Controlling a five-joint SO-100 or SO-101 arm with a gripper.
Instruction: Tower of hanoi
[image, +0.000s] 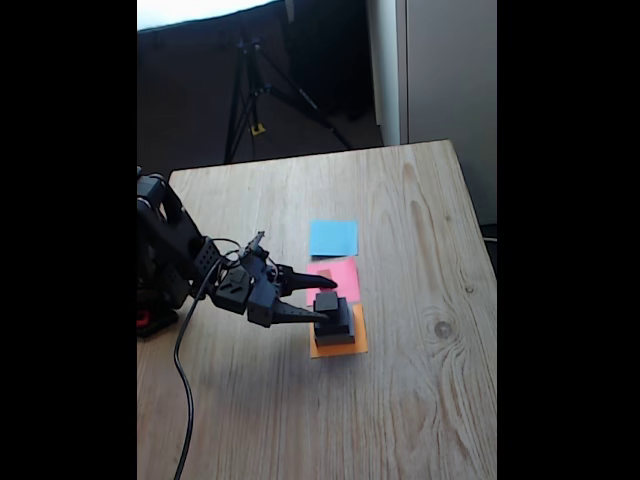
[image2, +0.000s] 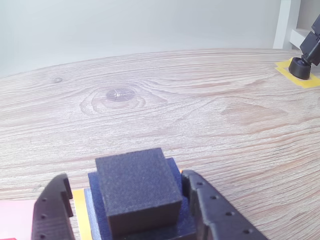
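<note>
The tower of hanoi stands on an orange paper square (image: 350, 345) near the table's middle. A small black cube (image: 326, 301) tops a wider black slab (image: 337, 328). In the wrist view the cube (image2: 137, 192) sits on the dark slab (image2: 176, 227), with a grey slab's edge (image2: 93, 215) under it. My gripper (image: 322, 300) reaches in from the left at cube height. It is open, with one finger on each side of the cube. The left finger (image2: 52, 212) stands clear of the cube. The right finger (image2: 210, 210) is almost against it.
A pink paper square (image: 340, 275) and a blue one (image: 333, 238) lie behind the stack. The arm's base (image: 155, 270) and cable (image: 180, 390) sit at the table's left edge. A tripod (image: 250, 90) stands beyond the table. A black foot on yellow tape (image2: 302, 67) shows far right.
</note>
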